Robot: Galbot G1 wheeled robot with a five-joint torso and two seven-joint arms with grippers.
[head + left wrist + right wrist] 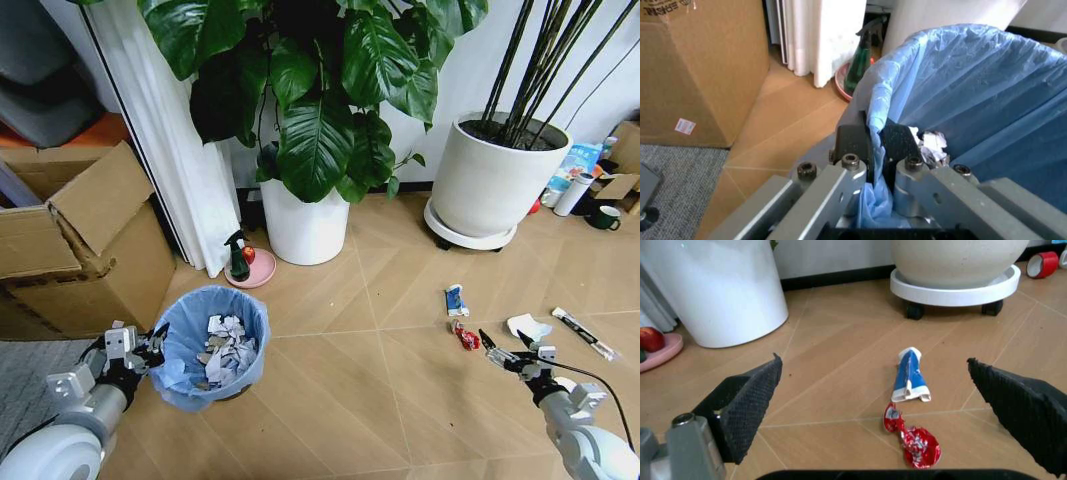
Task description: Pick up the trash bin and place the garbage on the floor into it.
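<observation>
The trash bin [212,345], lined with a crinkly light-blue bag [973,90], stands on the wood floor at the left and holds crumpled paper scraps [226,346]. My left gripper [150,347] [875,145] is shut on the bin's left rim, one finger inside and one outside. My right gripper [506,351] [873,360] hovers open low over the floor at the right. Just beyond it lie a red wrapper [466,338] [917,442] and a blue-white packet [456,299] [909,382]. A white tissue [527,326] and a thin black-white strip [585,333] lie to its right.
A cardboard box [80,240] and a grey rug [30,385] sit at the left. Behind are a white curtain [180,150], a pink dish with a green spray bottle [250,265], a white plant pot [305,222] and a large pot on a wheeled base [495,180].
</observation>
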